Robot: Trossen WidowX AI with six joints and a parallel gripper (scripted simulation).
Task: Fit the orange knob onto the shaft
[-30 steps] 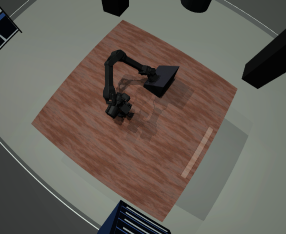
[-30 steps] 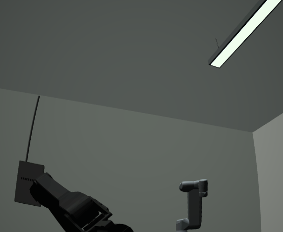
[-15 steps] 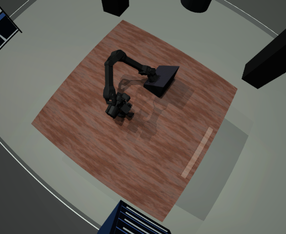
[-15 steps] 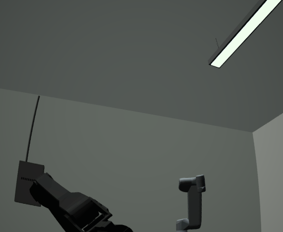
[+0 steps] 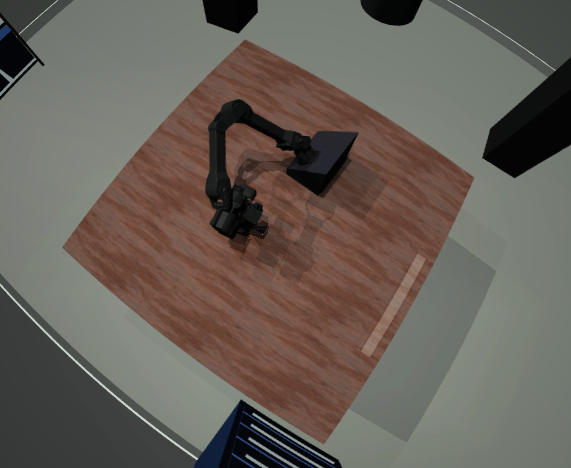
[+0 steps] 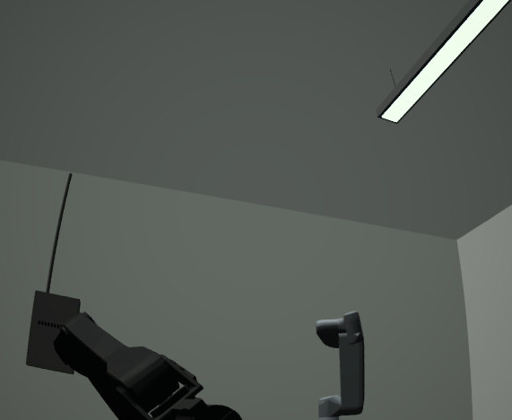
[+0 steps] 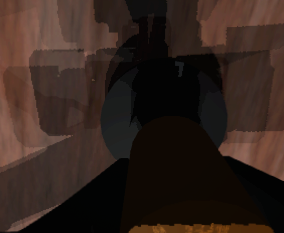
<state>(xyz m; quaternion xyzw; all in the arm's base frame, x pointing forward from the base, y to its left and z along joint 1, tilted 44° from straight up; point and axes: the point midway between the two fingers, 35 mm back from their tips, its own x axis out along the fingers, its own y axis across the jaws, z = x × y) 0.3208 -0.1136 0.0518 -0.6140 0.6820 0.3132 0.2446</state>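
Observation:
The orange knob (image 7: 172,174) looks dark brown in shadow in the wrist view, with a lit orange strip at the bottom edge. My gripper (image 7: 172,166) is shut on it, one black finger on each side. The round grey pedestal (image 7: 117,119) shows behind the knob's far end, with a black shadow across its middle. The dark shaft cannot be made out, and neither can the knob's hole or its flat side. I cannot tell whether the knob touches the shaft or the pedestal. In the top view the arm hides knob and pedestal.
In the top view a dark wedge-shaped block (image 5: 333,151) stands by the arm's base on the wood-grain table (image 5: 275,352). A pale strip (image 5: 393,304) lies near the table's right edge. The exterior view shows mostly wall and ceiling, with a grey jointed shape (image 6: 351,371) at the right.

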